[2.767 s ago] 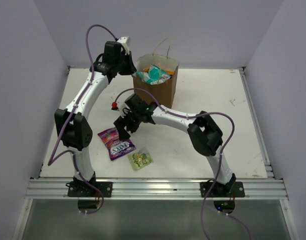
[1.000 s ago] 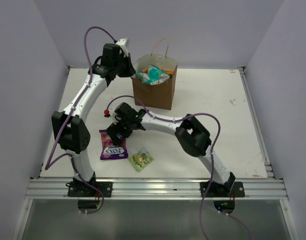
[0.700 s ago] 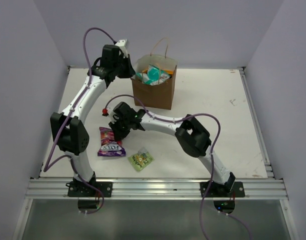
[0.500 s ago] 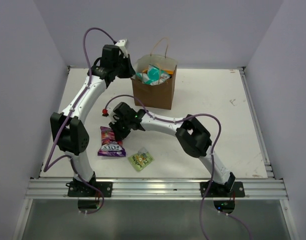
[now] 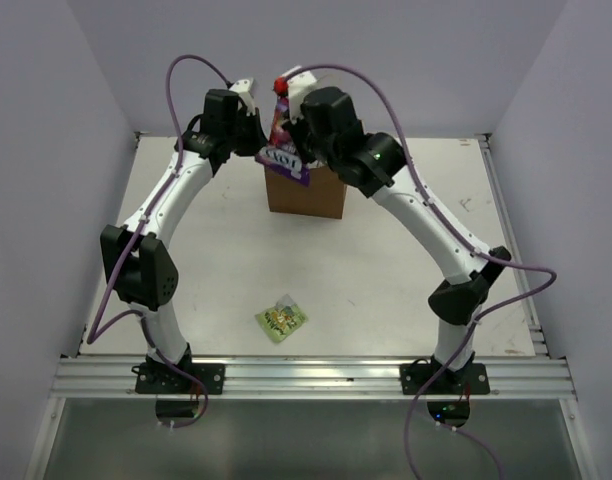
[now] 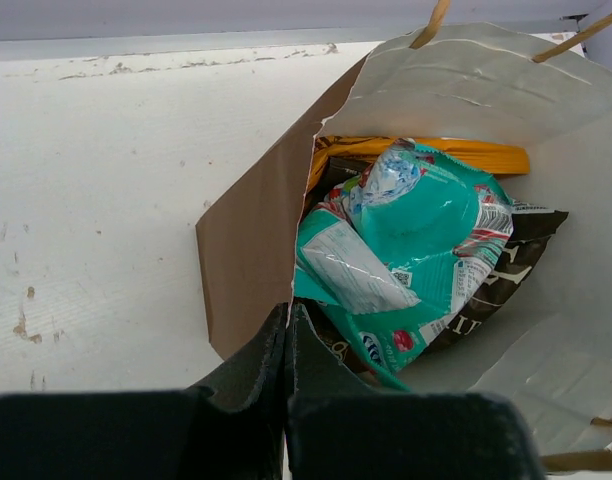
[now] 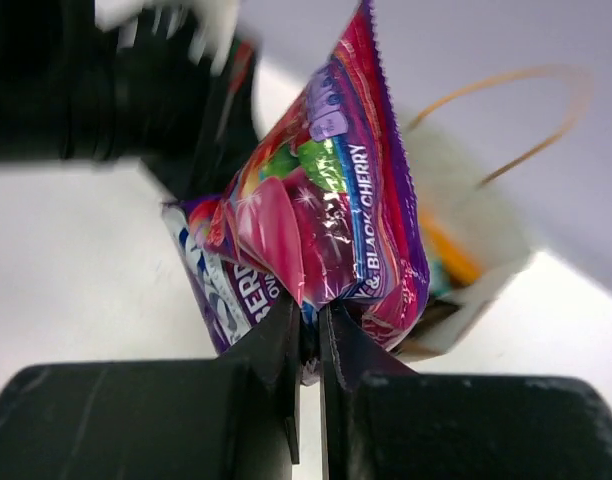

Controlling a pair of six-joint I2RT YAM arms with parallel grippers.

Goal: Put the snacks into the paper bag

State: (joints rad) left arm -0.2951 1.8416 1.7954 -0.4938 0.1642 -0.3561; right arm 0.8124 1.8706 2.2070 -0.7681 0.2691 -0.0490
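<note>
From above, the purple candy packet (image 5: 284,155) hung over the left side of the paper bag (image 5: 308,195), and the small green packet (image 5: 281,318) lay on the counter (image 5: 406,230). At the left wrist, the left end effector (image 6: 288,330) was pinched together on the bag's rim, with the teal packet (image 6: 416,230) inside. At the right wrist, the right end effector (image 7: 311,335) clamped the purple packet's edge.

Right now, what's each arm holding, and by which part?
Right fingers pinch the purple packet by one edge; left fingers pinch the rim of the bag.
</note>
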